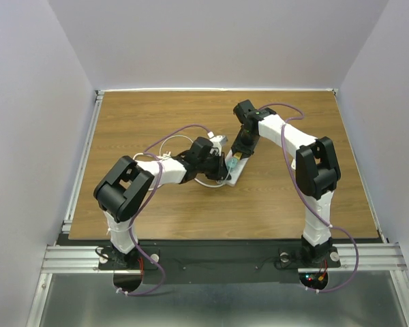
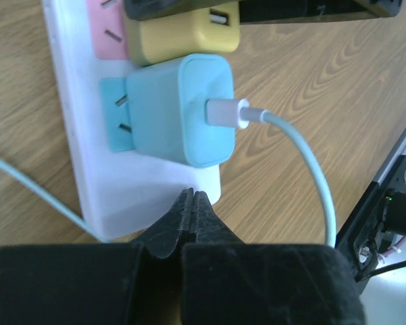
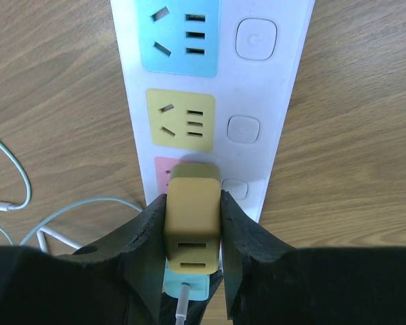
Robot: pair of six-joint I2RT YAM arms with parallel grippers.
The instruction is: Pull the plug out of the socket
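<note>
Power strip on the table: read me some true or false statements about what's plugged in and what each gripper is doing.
1. The right gripper has a finger on each side of the yellow plug. True.
2. The yellow plug lies loose on the table. False: it sits in the pink outlet of the power strip.
3. The left gripper is wide open. False: its fingers are shut together, tips at the strip's end.
4. A cyan charger with a cable is plugged in beside the yellow plug. True.
5. The yellow outlet face has nothing in it. True.
</note>
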